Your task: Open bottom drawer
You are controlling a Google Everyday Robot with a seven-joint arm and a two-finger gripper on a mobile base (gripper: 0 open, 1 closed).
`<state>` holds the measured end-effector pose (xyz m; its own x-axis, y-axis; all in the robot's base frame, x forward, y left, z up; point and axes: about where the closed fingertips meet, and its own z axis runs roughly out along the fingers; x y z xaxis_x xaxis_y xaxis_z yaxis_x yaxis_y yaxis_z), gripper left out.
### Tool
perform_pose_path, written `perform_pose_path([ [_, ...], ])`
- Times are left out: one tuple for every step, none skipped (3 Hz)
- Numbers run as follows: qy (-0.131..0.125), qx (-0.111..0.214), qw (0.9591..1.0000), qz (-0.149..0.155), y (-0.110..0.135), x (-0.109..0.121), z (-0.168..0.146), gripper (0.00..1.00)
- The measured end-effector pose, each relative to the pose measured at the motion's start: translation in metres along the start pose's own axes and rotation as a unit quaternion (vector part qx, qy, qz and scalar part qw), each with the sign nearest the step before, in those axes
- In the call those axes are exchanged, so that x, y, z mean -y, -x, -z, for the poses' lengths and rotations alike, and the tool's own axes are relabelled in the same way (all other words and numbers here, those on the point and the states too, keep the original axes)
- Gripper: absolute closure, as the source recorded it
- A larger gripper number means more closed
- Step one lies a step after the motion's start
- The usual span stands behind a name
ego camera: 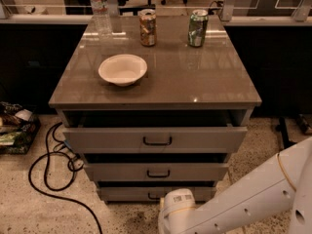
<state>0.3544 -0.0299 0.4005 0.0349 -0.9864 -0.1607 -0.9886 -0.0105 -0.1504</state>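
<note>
The bottom drawer (124,194) is the lowest of three grey-beige fronts on the cabinet. A dark gap shows above it. Only the left end of its small black handle (152,197) shows. The rest is behind my arm. My gripper (171,202) is at the end of the white arm (253,194), low by the floor, right in front of the bottom drawer's handle. The arm reaches in from the lower right. The top drawer (156,139) stands out furthest, and the middle drawer (156,171) less so.
On the cabinet top stand a white bowl (122,69), a water bottle (100,6) and two cans (147,27) (197,28). A black cable (51,179) loops on the floor at the left. A bin of clutter (14,130) sits at the far left.
</note>
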Motion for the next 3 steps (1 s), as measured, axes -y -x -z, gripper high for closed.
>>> perform_pose_path([
  [0.008, 0.009, 0.9999, -0.002, -0.002, 0.007, -0.021, 0.0],
  [0.029, 0.008, 0.9995, -0.007, -0.013, 0.015, -0.059, 0.0],
  [0.042, 0.019, 0.9988, -0.016, -0.039, 0.031, -0.116, 0.0],
])
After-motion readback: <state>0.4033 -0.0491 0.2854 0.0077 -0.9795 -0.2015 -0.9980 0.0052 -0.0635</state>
